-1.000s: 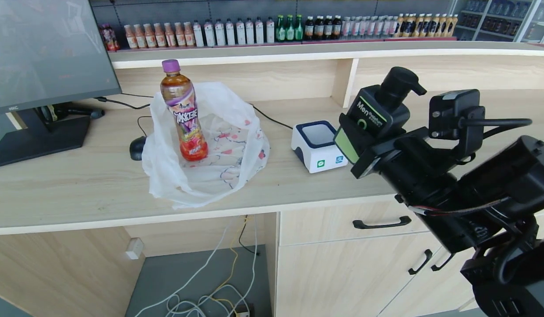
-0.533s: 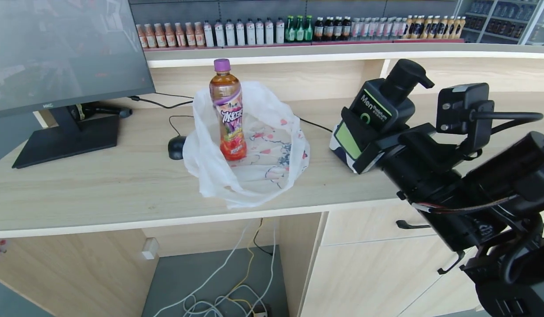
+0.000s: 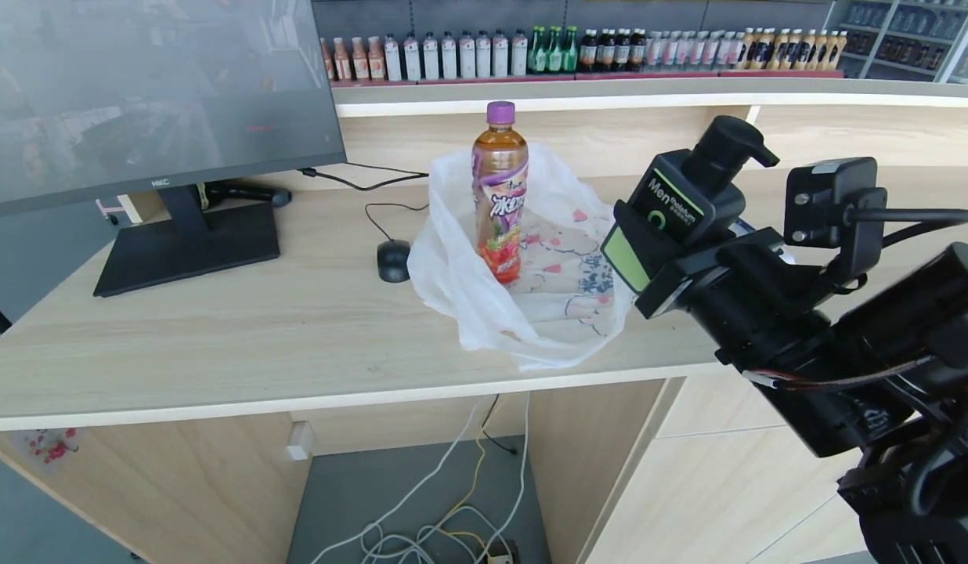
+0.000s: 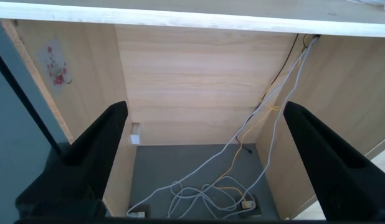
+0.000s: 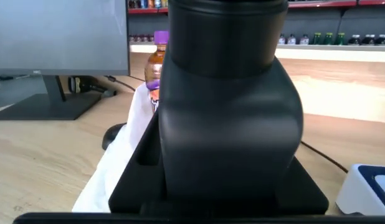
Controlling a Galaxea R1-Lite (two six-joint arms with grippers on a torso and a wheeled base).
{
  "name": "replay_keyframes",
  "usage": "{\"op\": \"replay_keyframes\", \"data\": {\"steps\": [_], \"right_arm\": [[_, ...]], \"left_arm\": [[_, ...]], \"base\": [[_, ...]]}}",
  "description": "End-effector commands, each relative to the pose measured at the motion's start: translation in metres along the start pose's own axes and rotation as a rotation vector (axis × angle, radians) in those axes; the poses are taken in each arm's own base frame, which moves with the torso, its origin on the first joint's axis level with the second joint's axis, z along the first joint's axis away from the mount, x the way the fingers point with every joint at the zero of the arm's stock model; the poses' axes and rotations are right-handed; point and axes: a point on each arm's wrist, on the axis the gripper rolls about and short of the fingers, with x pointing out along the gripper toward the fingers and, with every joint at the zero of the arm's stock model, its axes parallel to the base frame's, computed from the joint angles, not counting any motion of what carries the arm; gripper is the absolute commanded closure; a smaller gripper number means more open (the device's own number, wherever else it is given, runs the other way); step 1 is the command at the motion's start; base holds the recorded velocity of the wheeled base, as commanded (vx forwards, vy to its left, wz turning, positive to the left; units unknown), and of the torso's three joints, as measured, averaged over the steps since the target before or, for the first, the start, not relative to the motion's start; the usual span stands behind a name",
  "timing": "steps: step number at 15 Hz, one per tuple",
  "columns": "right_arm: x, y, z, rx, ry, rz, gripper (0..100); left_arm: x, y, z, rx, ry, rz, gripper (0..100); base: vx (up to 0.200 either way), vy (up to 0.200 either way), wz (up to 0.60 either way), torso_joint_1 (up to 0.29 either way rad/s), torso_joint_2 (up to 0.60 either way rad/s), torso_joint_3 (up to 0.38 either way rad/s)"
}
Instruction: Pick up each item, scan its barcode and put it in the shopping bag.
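Note:
My right gripper [image 3: 672, 262] is shut on a black pump bottle [image 3: 684, 200] with a green label, held tilted above the counter at the right edge of the white shopping bag [image 3: 523, 313]. A tea bottle [image 3: 500, 196] with a purple cap stands upright inside the bag. In the right wrist view the pump bottle [image 5: 227, 118] is close up, with the tea bottle [image 5: 156, 62] and bag [image 5: 118, 168] behind it and the white scanner [image 5: 370, 186] off to one side. My left gripper [image 4: 205, 162] is open, low in front of the counter's underside.
A monitor [image 3: 139, 86] on a black stand occupies the counter's left, a black mouse [image 3: 393, 260] lies beside the bag. A shelf of drinks [image 3: 578, 51] runs behind the counter. Loose cables [image 3: 437, 509] lie on the floor under the counter [image 3: 218, 337].
The head camera has swung left, so the whole scene shifted right. Against the counter, my right gripper with the pump bottle moved left, from beside the scanner to the bag's right edge.

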Motion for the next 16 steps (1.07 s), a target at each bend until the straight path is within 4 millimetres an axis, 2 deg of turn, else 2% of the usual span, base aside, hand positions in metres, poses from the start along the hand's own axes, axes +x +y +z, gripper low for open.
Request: {"op": "replay_keyframes", "data": {"steps": [1, 4, 6, 8, 9, 13, 16], "right_arm": [[0.000, 0.000, -0.003, -0.002, 0.008, 0.000, 100], [0.008, 0.002, -0.009, -0.004, 0.011, -0.005, 100], [0.012, 0.004, -0.022, -0.011, 0.050, -0.026, 100], [0.020, 0.006, -0.024, -0.016, 0.080, -0.022, 100], [0.036, 0.006, -0.017, -0.020, 0.095, -0.026, 100], [0.071, 0.001, -0.003, -0.036, 0.148, -0.041, 100], [0.092, -0.017, -0.015, -0.057, 0.178, -0.091, 100]], "left_arm": [[0.000, 0.000, 0.000, 0.000, 0.000, 0.000, 0], [0.000, 0.000, 0.000, 0.000, 0.000, 0.000, 0], [0.000, 0.000, 0.000, 0.000, 0.000, 0.000, 0], [0.000, 0.000, 0.000, 0.000, 0.000, 0.000, 0], [0.000, 0.000, 0.000, 0.000, 0.000, 0.000, 0], [0.000, 0.000, 0.000, 0.000, 0.000, 0.000, 0], [0.000, 0.000, 0.000, 0.000, 0.000, 0.000, 0]], "base": [[0.000, 0.000, 0.00, 0.000, 0.00, 0.000], [0.000, 0.000, 0.00, 0.000, 0.00, 0.000], [0.000, 0.000, 0.00, 0.000, 0.00, 0.000], [0.000, 0.000, 0.00, 0.000, 0.00, 0.000], [0.000, 0.000, 0.00, 0.000, 0.00, 0.000], [0.000, 0.000, 0.00, 0.000, 0.00, 0.000], [0.000, 0.000, 0.00, 0.000, 0.00, 0.000]]}}
